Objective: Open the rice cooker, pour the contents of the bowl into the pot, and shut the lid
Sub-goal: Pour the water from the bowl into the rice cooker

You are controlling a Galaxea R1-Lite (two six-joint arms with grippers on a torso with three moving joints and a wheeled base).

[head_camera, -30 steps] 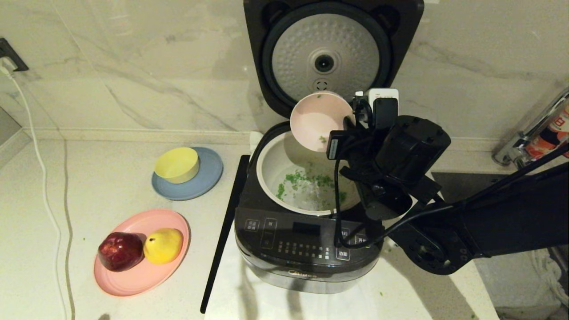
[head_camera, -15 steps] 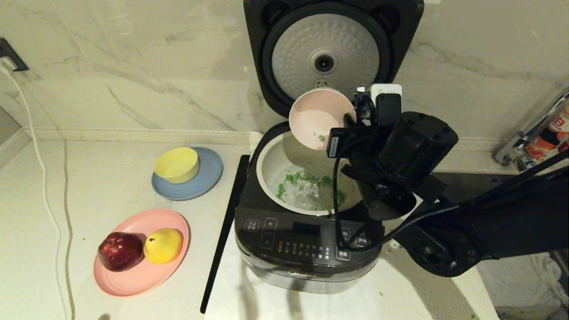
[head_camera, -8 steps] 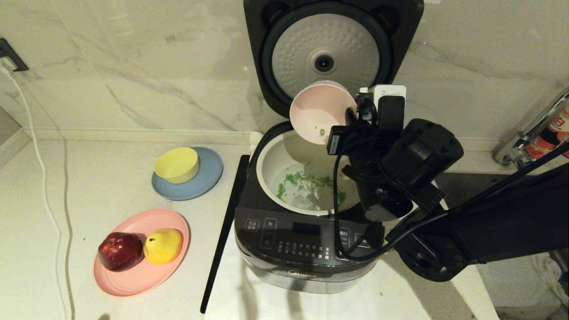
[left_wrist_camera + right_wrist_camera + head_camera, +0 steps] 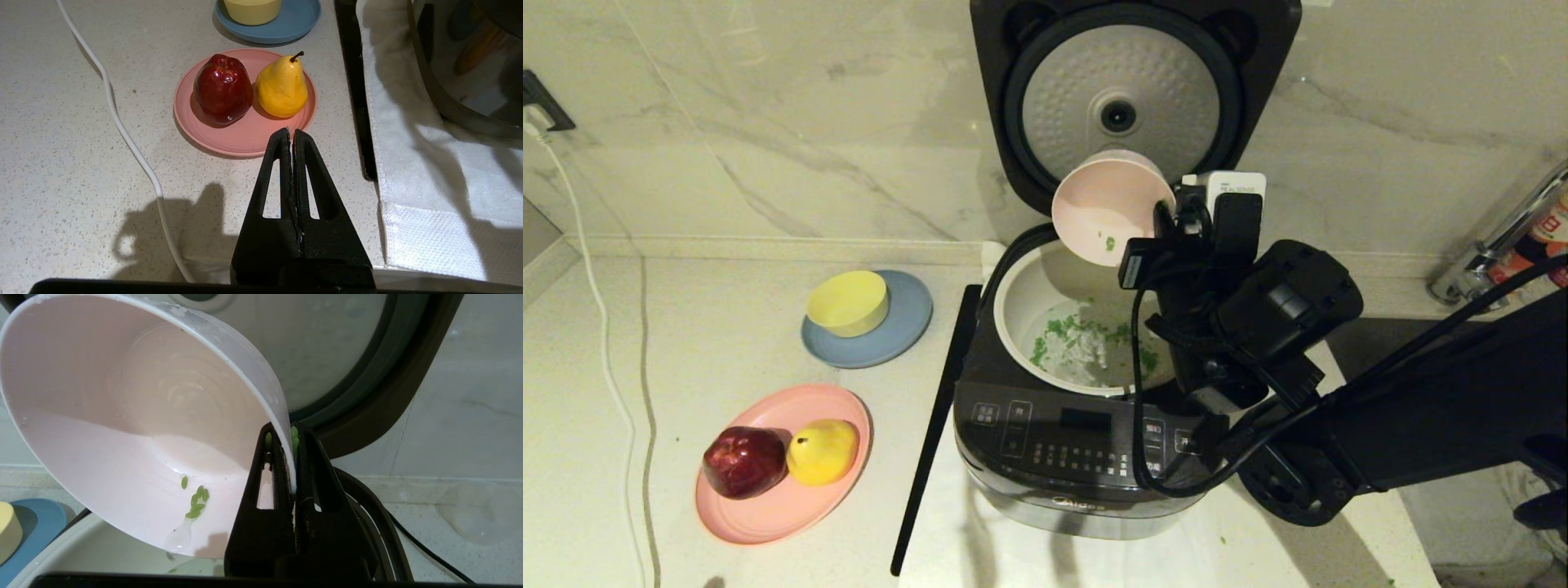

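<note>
Fingers (image 4: 267, 449) pinching bowl (image 4: 135, 428) rim show only from right wrist.

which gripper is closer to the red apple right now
Left. The left gripper hangs shut by the plate holding the apple. The right gripper is off at the cooker, clamping the bowl.

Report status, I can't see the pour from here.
Right claw shut on bowl rim, tipped over pot. Few green bits cling inside. Left claw shut, parked. Lid up, nothing blocking.
</note>
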